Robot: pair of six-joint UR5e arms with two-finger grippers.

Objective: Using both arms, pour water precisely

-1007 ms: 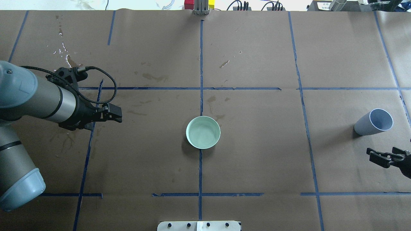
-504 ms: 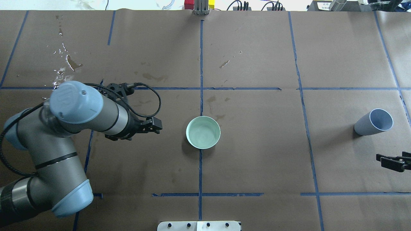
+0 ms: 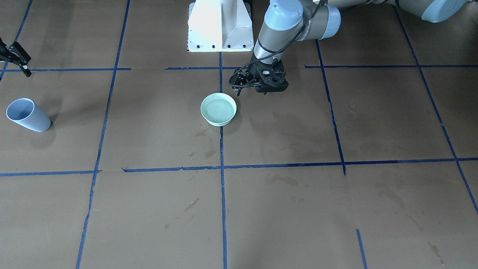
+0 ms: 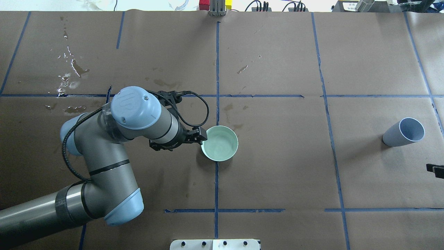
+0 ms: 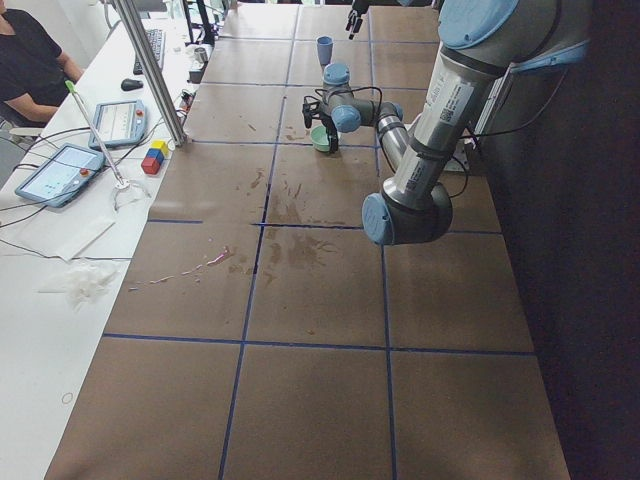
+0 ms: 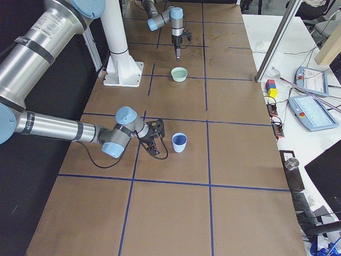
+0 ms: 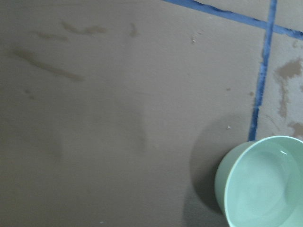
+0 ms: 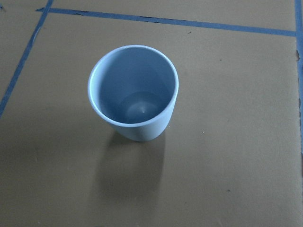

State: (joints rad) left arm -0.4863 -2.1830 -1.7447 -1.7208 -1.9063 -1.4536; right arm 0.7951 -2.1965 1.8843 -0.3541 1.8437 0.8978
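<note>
Water point(image 7: 265, 187) as a faint sheen inside a mint-green bowl point(image 4: 219, 143), at the table's centre on a blue tape line. Bowl round and upright, mouth straight up, liquid surface level.

Left arm point(image 4: 104, 156) reaching in from the left, with the long axis of its wrist and left gripper point(image 4: 200, 136) aimed almost straight down beside the bowl's left rim. Fingers wide apart and clamped on nothing, tips just beside the rim, contact impossible to judge.

Right gripper point(image 3: 15, 59) far to the right, near a blue-grey cup point(image 4: 404, 132) but apart from it, fingers spread and empty. Cup upright, mouth up.

Overhead view: right gripper cut off at the frame edge. Front-facing view: more of that gripper, with both fingers. Right-end view: right arm point(image 6: 53, 128) lying low over the brown paper point(image 4: 277, 173).

Left wrist view: only part of the bowl, cropped at the lower right corner. Right wrist view: cup interior from above, bottom pale and shiny, contents hard to make out.
</note>
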